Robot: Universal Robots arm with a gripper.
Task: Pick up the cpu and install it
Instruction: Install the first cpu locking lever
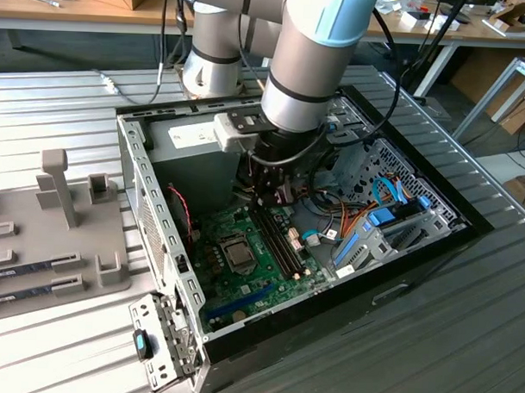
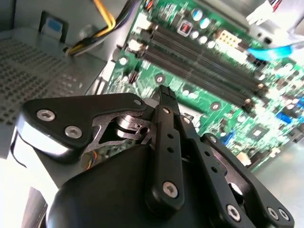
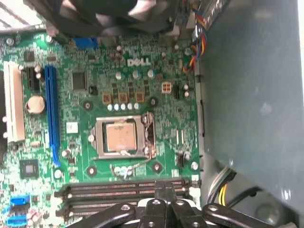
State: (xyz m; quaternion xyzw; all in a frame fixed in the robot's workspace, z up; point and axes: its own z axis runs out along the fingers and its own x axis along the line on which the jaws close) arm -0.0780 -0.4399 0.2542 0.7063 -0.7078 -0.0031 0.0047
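In the exterior view, a grey holder tray [image 1: 63, 233] lies on the ribbed metal surface [image 1: 59, 94] at the exterior view's left, and to its right stands the open computer case [image 1: 157, 245] with the green board [image 1: 268, 274] on its floor. The cpu [image 1: 240, 253] sits in its socket on that board, its top tan in the first wrist view [image 3: 120, 137] inside the metal frame. The gripper [image 1: 275, 197] hangs just above the long memory slots [image 1: 282, 245] beside the socket, its fingers [image 2: 166, 102] pressed together and holding nothing
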